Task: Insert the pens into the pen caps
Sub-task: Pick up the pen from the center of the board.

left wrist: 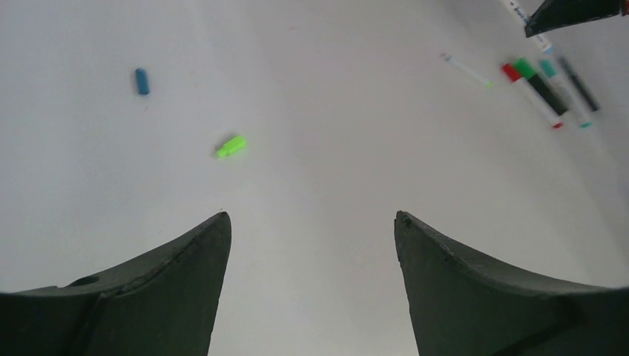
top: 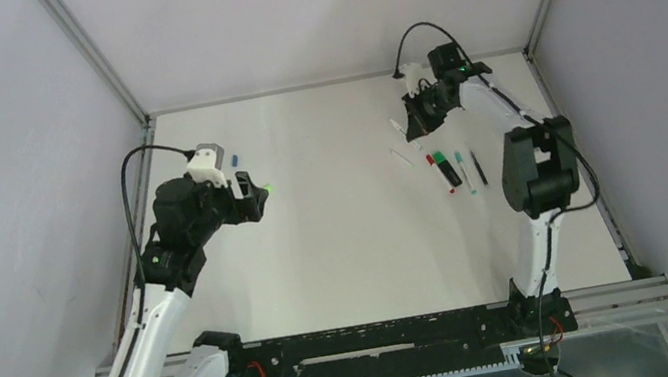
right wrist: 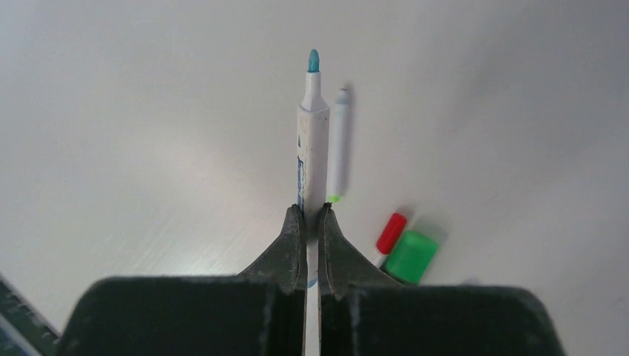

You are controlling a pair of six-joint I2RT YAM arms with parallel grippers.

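Observation:
My right gripper is shut on a white pen whose teal tip is bare and points away from me. It holds the pen above the table at the far right. A thin clear pen with a green end lies just beside it. A red-capped pen, a black marker with a green cap, a teal-ended pen and a thin dark pen lie together. My left gripper is open and empty above the table. A bright green cap and a blue cap lie ahead of it to the left.
The group of pens lies just in front of my right gripper, near the right arm's elbow. Grey walls with metal corner rails enclose the white table on three sides.

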